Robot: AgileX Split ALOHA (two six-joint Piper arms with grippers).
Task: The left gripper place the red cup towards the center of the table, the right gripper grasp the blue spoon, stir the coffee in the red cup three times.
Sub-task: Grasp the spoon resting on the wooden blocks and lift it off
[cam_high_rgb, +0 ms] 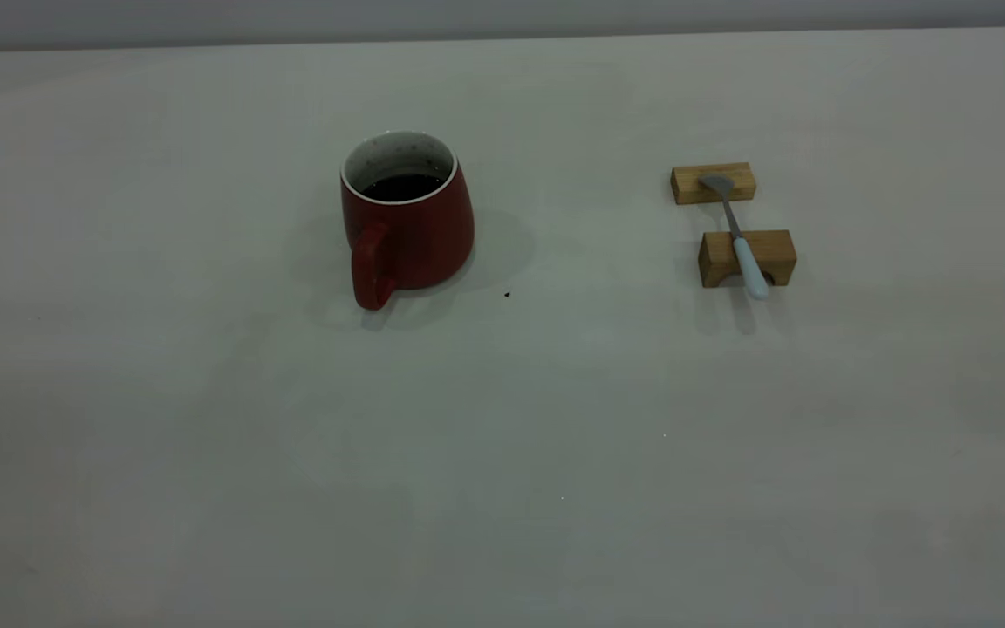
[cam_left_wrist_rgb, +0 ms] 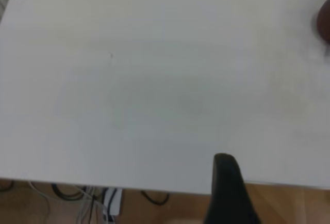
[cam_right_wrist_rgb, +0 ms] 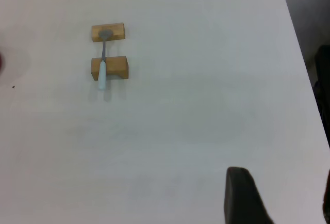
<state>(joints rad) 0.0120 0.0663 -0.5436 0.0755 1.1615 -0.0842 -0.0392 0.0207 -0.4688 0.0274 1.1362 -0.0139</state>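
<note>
The red cup [cam_high_rgb: 406,222] stands upright left of the table's [cam_high_rgb: 555,436] middle, its handle towards the camera, with dark coffee [cam_high_rgb: 402,187] inside. Its edge shows in the left wrist view [cam_left_wrist_rgb: 325,21]. The blue spoon [cam_high_rgb: 736,235] lies across two tan wooden blocks at the right, bowl on the far block, pale handle over the near one; it also appears in the right wrist view [cam_right_wrist_rgb: 103,61]. No arm shows in the exterior view. My left gripper [cam_left_wrist_rgb: 281,193] hangs over the table's edge, far from the cup, open. My right gripper [cam_right_wrist_rgb: 282,182] is open, well short of the spoon.
The far wooden block [cam_high_rgb: 714,183] and the near one [cam_high_rgb: 747,257] hold the spoon off the table. A small dark speck [cam_high_rgb: 507,295] lies right of the cup. Cables [cam_left_wrist_rgb: 87,198] hang below the table edge. A dark object [cam_right_wrist_rgb: 322,95] stands beside the table.
</note>
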